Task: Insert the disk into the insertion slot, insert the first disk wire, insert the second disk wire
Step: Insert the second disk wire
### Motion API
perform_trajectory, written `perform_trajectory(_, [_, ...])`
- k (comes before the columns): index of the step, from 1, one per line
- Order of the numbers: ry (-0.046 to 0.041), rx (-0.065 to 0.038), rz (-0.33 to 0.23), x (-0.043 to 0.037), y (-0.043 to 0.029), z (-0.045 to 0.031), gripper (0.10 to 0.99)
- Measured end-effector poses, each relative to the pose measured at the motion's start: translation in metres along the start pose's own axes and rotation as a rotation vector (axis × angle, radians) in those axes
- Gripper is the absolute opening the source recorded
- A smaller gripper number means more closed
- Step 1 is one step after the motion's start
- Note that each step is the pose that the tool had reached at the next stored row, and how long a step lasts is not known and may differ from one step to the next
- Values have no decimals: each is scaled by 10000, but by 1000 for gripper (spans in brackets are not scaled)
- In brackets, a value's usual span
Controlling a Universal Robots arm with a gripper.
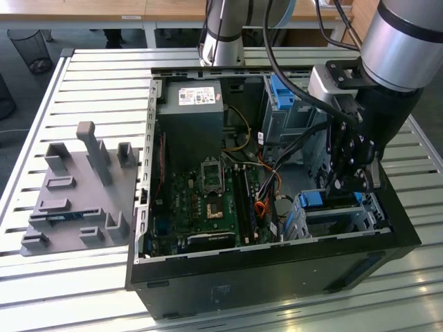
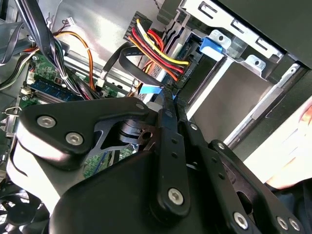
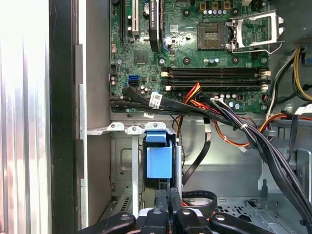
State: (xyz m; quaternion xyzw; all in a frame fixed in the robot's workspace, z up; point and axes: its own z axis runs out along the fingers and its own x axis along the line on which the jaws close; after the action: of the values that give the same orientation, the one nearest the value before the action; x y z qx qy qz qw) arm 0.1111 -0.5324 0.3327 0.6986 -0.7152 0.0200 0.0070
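Black and narrow, the end effector (image 3: 168,195) reached down inside the open computer case (image 1: 387,228), its two fingers (image 2: 168,105) pressed close together with almost no gap between them. In both wrist views the tips met right at the blue frame of the disk (image 3: 159,156), though whether they pinched anything there could not be told. The disk sat in the insertion slot (image 3: 127,161), the low silver perforated cage at the case's corner; in the exterior view that cage lay toward the view's right, just under the arm's wrist, with a strip of blue showing at its top edge. A bundle of red, yellow and black wires (image 2: 158,46) ran into a dark plug next to the disk in the second wrist view, beside a blue tab (image 2: 213,45) on the cage. Beyond the cage, black cables (image 3: 195,109) crossed over to the green motherboard (image 3: 195,44). Farther back stood a grey power supply (image 1: 190,121) and a taller grey cage (image 1: 284,111) with a blue part. The case rested on a slatted metal worktop (image 1: 90,83), with a grey fixture plate (image 1: 76,194) lying toward the exterior view's left.
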Motion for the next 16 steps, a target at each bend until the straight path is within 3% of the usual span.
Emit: perform_trajectory(16, [0, 0, 0, 0, 0, 39, 141])
